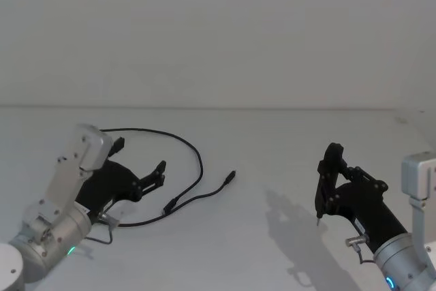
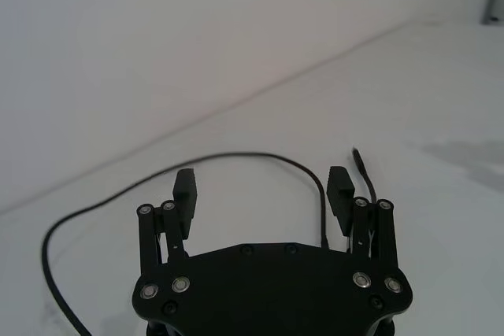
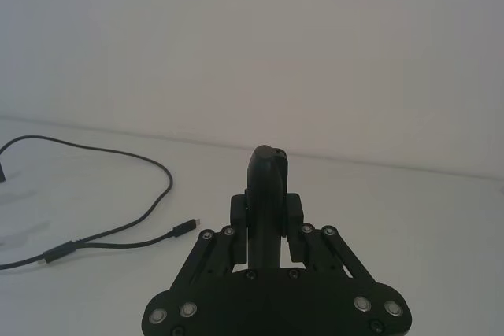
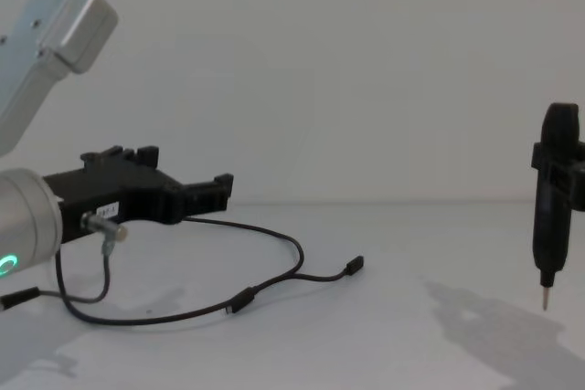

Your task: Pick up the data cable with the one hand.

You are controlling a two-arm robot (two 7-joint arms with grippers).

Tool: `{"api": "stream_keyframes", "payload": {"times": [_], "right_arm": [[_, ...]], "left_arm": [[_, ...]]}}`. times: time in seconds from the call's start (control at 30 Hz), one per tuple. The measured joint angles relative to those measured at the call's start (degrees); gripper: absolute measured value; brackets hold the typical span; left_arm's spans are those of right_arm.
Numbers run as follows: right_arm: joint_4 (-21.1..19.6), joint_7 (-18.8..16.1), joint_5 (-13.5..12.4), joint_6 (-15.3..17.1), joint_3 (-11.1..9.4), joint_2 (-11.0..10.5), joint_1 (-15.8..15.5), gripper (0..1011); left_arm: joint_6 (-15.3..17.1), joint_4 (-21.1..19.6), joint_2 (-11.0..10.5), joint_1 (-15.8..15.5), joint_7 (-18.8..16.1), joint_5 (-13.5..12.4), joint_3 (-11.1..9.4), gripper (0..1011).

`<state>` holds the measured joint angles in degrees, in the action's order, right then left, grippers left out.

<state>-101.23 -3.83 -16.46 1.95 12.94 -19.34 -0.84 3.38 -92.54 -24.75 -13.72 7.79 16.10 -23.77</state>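
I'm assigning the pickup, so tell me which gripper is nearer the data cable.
Left. The left gripper, jaws open, hovers inside the loop of the data cable, close to it. The right gripper, jaws shut, hangs well off to the cable's right.

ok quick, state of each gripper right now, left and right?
Left gripper: open, holding nothing; data cable not gripped.
Right gripper: shut on a black pointed tool.
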Motion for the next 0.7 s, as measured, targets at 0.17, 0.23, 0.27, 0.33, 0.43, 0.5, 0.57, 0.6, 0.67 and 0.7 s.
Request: {"api": "stream_keyframes", "payload": {"times": [0.17, 0.23, 0.27, 0.33, 0.43, 0.5, 0.57, 0.6, 0.67, 0.7], "right_arm": [[0.00, 0.00, 0.00, 0.00, 0.00, 0.00, 0.00, 279], [0.00, 0.00, 0.00, 0.00, 0.00, 0.00, 0.00, 279], [0.00, 0.00, 0.00, 0.00, 0.00, 0.00, 0.00, 279], [0.00, 0.00, 0.00, 0.00, 0.00, 0.00, 0.00, 279], [0.00, 0.00, 0.00, 0.00, 0.00, 0.00, 0.00, 279], [0.00, 0.00, 0.00, 0.00, 0.00, 0.00, 0.00, 279], [0.00, 0.00, 0.00, 0.00, 0.00, 0.00, 0.00, 279], [0.00, 0.00, 0.00, 0.00, 0.00, 0.00, 0.00, 279], [0.00, 0.00, 0.00, 0.00, 0.00, 0.00, 0.00, 279], [0.00, 0.00, 0.00, 0.00, 0.00, 0.00, 0.00, 279]], "left_arm": [[1.86, 0.96, -1.31, -0.82, 4.06, 1.53, -0.07, 1001], [2.63, 1.54, -1.86, -1.24, 5.96, 2.11, -0.26, 1001], [2.86, 1.74, -2.00, -1.39, 6.52, 2.26, -0.33, 1001], [3.24, 2.11, -2.26, -1.71, 7.58, 2.52, -0.49, 1001], [3.87, 2.98, -2.68, -2.41, 9.62, 2.96, -0.88, 1001], [4.29, 3.62, -2.86, -2.99, 11.28, 3.27, -1.21, 1001], [4.59, 4.32, -2.97, -3.54, 12.68, 3.50, -1.60, 1001], [4.69, 4.53, -2.98, -3.72, 13.26, 3.58, -1.73, 1001], [4.89, 5.18, -2.98, -4.29, 14.56, 3.74, -2.11, 1001], [4.94, 5.49, -2.96, -4.55, 15.01, 3.78, -2.28, 1001]]}}
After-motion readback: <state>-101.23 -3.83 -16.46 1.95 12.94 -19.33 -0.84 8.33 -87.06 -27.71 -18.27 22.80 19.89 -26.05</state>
